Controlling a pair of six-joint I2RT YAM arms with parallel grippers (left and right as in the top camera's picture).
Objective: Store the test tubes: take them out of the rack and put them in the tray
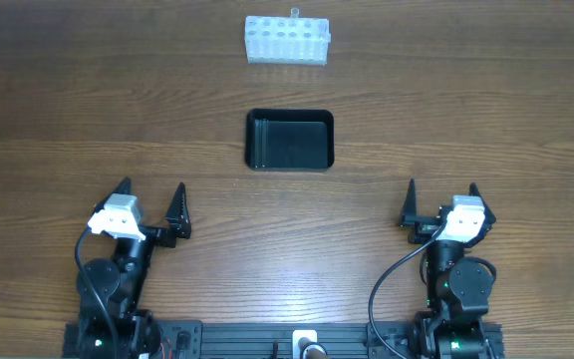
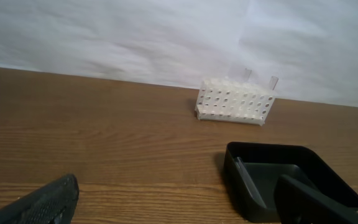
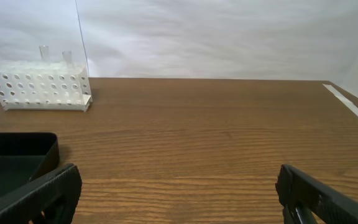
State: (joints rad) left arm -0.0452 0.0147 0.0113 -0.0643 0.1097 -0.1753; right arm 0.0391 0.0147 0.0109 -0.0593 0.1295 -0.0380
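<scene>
Black tray (image 1: 289, 140) nearest; two tubes (image 3: 67, 57) in rack (image 1: 287, 42).

The surface (image 1: 68, 100) is brown, with a fine wood grain in long streaks; the rack (image 1: 287, 42) is white, dotted with rows of round holes; the test tubes (image 3: 44, 53) are clear; the tray (image 1: 250, 140) is black; the left gripper (image 1: 152, 185) and the right gripper (image 1: 441, 185) are black with white bodies; the wall (image 2: 104, 37) is white.

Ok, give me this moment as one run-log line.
stage: nothing held | left gripper: jaws open | right gripper: jaws open | test tubes: two upright in rack | tray: between rack and grippers
</scene>
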